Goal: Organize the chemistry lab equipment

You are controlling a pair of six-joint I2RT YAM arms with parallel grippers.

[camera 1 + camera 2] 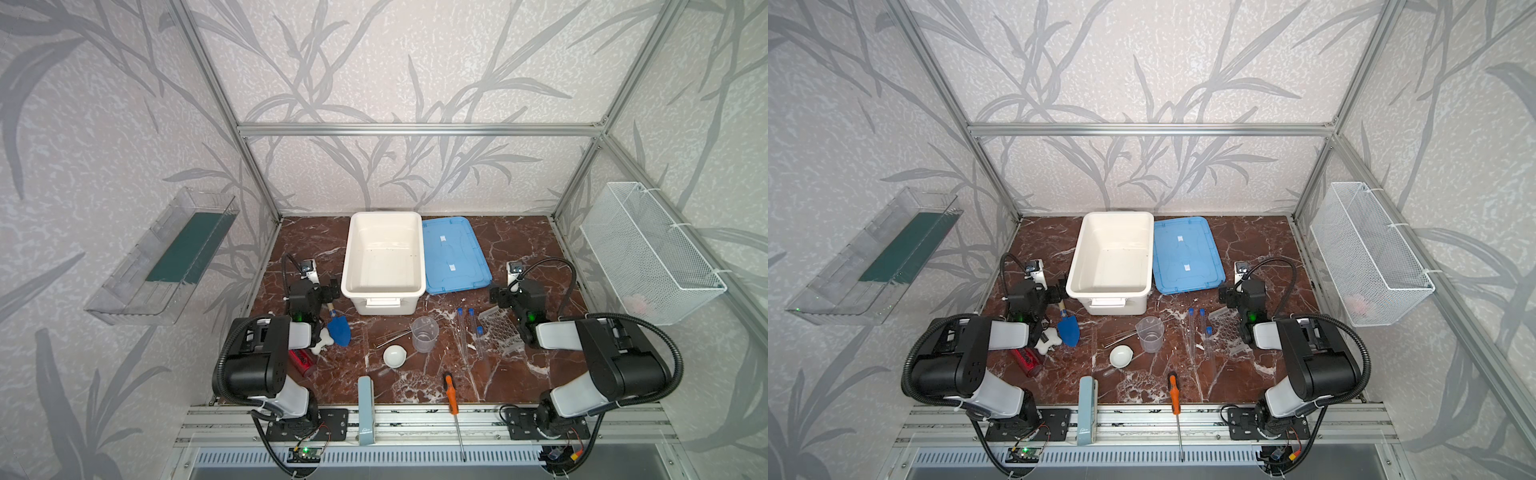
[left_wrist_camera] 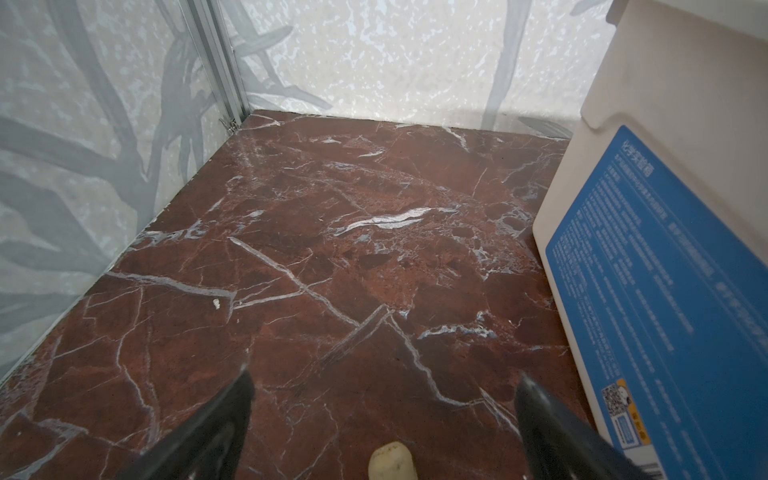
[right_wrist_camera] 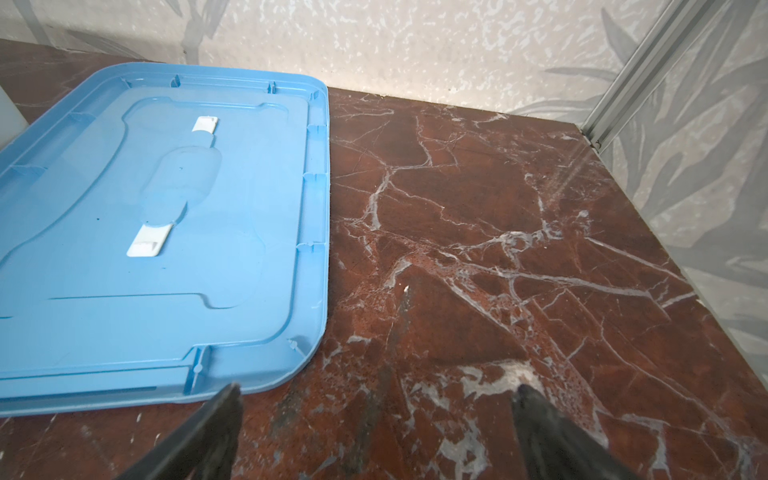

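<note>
Clear plastic measuring beaker (image 1: 424, 334) is noted upright on the bench (image 1: 519, 249), transparent and with a pouring lip. It stands roughly midway between the two end effectors and is set back from both toward the arm bases. A small white round dish (image 1: 394, 356) sits just beside it, further back again. Thin rods (image 1: 395, 337) lie flat between dish and beaker, slanted. Three long clear test tubes (image 1: 462, 328) with blue caps are counted, lying flat and near-parallel, behind the right end effector (image 3: 376, 388) and on its inner side. The clear honeycomb rack (image 1: 498, 332) lies directly behind that end effector, partly under its arm's wrist, just beside the tubes. The right end effector is seen with fingers spread wide and nothing between them, above bare bench. The upturned blue lid (image 3: 166, 216) lies just to its inner side, with one fingertip over the lid's corner. Whether they touch cannot be told. The left end effector (image 2: 384, 378) is likewise spread fully and holds nothing, over the end of the blue trowel's wooden handle. The labelled side wall of the white bin (image 2: 648, 137) stands close on its inner side, and no contact is seen.
</note>
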